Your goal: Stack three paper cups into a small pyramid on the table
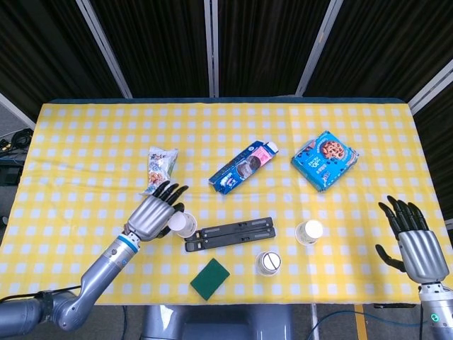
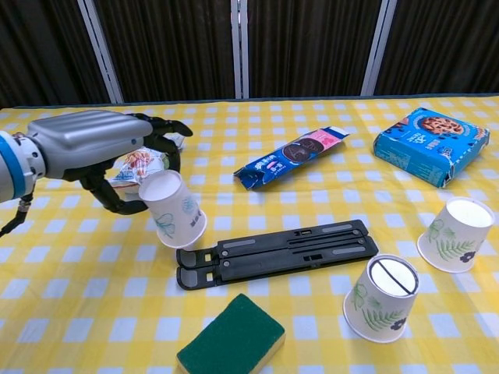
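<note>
Three white paper cups with leaf prints are upside down, two of them standing on the yellow checked table point(image 1: 85, 142). My left hand point(image 1: 154, 214) point(image 2: 93, 144) grips one cup point(image 1: 182, 224) point(image 2: 173, 209) between thumb and fingers. This cup is tilted, right beside the left end of the black stand. A second cup point(image 1: 309, 231) point(image 2: 458, 234) stands at the right. The third cup point(image 1: 269, 263) point(image 2: 382, 298), with a line across its base, is near the front edge. My right hand point(image 1: 414, 241) hovers at the table's right edge with fingers spread and holds nothing; only the head view shows it.
A black folded stand point(image 1: 230, 234) point(image 2: 277, 252) lies mid-table with a green sponge point(image 1: 210, 278) point(image 2: 231, 339) in front of it. Further back lie a snack bag point(image 1: 159, 168) point(image 2: 136, 165), a blue cookie packet point(image 1: 244, 166) point(image 2: 292, 158) and a blue cookie box point(image 1: 325, 160) point(image 2: 431, 144).
</note>
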You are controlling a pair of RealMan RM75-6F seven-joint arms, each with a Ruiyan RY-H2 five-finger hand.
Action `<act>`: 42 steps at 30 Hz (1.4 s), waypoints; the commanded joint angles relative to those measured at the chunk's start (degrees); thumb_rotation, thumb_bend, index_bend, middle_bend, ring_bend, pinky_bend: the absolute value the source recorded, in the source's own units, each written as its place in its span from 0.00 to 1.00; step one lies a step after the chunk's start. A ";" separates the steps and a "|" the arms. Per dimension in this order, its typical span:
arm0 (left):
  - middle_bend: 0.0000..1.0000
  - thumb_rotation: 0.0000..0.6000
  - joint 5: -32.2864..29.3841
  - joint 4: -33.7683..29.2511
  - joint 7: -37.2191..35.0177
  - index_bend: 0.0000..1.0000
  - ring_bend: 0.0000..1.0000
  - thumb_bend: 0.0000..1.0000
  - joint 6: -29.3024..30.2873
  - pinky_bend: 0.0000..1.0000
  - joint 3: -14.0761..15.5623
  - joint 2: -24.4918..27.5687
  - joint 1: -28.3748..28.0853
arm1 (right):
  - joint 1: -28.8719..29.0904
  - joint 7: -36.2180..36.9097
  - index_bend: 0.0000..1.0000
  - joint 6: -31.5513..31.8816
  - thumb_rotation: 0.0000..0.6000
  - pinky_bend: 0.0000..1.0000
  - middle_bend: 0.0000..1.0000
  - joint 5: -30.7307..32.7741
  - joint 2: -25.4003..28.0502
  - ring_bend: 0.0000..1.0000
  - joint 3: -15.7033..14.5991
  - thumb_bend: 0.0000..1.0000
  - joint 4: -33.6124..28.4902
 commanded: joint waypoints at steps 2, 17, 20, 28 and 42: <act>0.00 1.00 0.55 -0.26 -0.19 0.42 0.00 0.39 -1.89 0.00 -1.17 -1.82 -2.58 | -0.18 0.17 0.11 0.16 1.00 0.00 0.00 0.61 0.15 0.00 0.33 0.20 0.16; 0.00 1.00 1.47 2.64 0.52 0.43 0.00 0.38 -8.13 0.00 -2.54 -9.58 -11.21 | -1.96 -0.30 0.12 3.33 1.00 0.00 0.00 2.33 1.50 0.00 1.70 0.20 -1.43; 0.00 1.00 0.80 2.64 1.65 0.43 0.00 0.38 -8.46 0.00 -2.26 -10.82 -12.23 | -2.20 0.16 0.12 3.65 1.00 0.00 0.00 2.55 1.77 0.00 1.89 0.20 -1.60; 0.00 1.00 -2.57 3.41 5.88 0.43 0.00 0.38 -8.42 0.00 -1.07 -14.05 -14.46 | -2.56 1.43 0.12 4.22 1.00 0.00 0.00 2.17 2.30 0.00 1.97 0.20 -1.65; 0.00 1.00 -5.82 4.15 9.60 0.40 0.00 0.35 -6.70 0.00 1.47 -17.37 -16.23 | -2.66 1.60 0.12 4.31 1.00 0.00 0.00 1.47 2.30 0.00 1.90 0.20 -1.58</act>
